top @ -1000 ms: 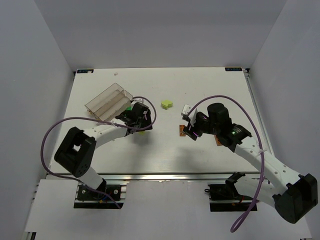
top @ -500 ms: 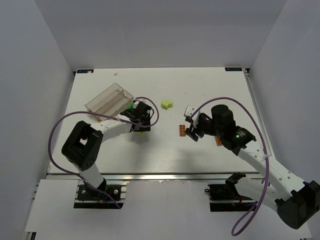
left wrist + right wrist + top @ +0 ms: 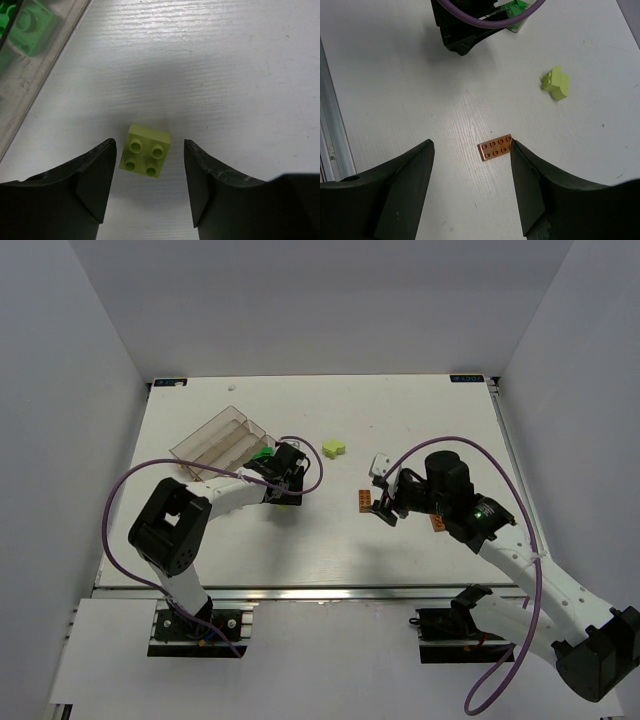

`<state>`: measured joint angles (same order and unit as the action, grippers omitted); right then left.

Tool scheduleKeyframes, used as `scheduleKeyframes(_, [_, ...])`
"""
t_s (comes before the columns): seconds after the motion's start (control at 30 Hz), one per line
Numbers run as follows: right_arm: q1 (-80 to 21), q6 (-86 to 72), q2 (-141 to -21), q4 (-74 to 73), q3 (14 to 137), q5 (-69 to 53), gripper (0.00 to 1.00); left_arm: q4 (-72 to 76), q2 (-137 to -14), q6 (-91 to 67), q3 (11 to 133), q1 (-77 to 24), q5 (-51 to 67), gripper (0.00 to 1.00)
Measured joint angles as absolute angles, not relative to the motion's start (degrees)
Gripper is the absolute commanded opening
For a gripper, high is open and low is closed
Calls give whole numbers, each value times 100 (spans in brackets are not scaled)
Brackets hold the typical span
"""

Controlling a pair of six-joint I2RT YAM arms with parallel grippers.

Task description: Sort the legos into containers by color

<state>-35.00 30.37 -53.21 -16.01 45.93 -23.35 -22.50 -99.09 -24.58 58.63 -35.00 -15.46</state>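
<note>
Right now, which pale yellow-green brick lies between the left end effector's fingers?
The small square four-stud brick beside the tray, framed by the left end effector. The other, wedge-shaped brick lies alone mid-table.

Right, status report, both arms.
Left gripper open, straddling lime brick. Right gripper open over orange plate. Neither held. Green brick in tray. No obstruction seen.

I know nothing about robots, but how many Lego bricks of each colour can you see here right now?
Lime-yellow bricks: 2
Orange bricks: 2, one only partly in view
Green bricks: at least 2, in the clear tray
Total: at least 6
</note>
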Motion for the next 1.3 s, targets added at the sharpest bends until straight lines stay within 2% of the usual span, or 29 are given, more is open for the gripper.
scheduleKeyframes(0.03, [-3503, 3037, -5317, -1614, 4593, -2340, 68, -2250, -9911, -2445, 5863, -3500, -1522, 60])
scheduleKeyframes(0.23, [-3505, 3037, -5315, -1625, 4593, -2338, 68, -2252, -9913, -2425, 5863, -3500, -1413, 57])
scheduleKeyframes(0.4, [-3505, 3037, -5284, -1623, 4593, -2338, 68, -2255, -9913, -2449, 5863, -3500, -1391, 47])
scheduleKeyframes(0.47, [-3505, 3037, -5282, -1623, 4593, -2338, 68, -2250, -9913, -2445, 5863, -3500, -1382, 40])
scheduleKeyframes(0.5, [-3505, 3037, -5282, -1623, 4593, -2338, 68, -2248, -9913, -2423, 5863, -3500, -1365, 29])
scheduleKeyframes(0.57, [-3505, 3037, -5275, -1623, 4593, -2338, 68, -2228, -9913, -2397, 5863, -3500, -1299, 18])
scheduleKeyframes(0.73, [-3505, 3037, -5210, -1621, 4593, -2338, 68, -2202, -9852, -2174, 5863, -3500, -987, 10])
scheduleKeyframes(0.8, [-3505, 3037, -5199, -1623, 4593, -2340, 68, -2182, -9738, -2034, 5863, -3500, -845, 0])
scheduleKeyframes(1.03, [-3505, 3035, -5201, -1623, 4593, -2383, 68, -2053, -9045, -1710, 6016, -3382, -648, 0])
scheduleKeyframes(1.23, [-3507, 3022, -5201, -1623, 4593, -2467, 69, -1894, -8941, -1614, 6420, -2628, -443, 0])
scheduleKeyframes(1.3, [-3507, 3022, -5201, -1625, 4593, -2495, 69, -1876, -8941, -1594, 6576, -2364, -443, 4])
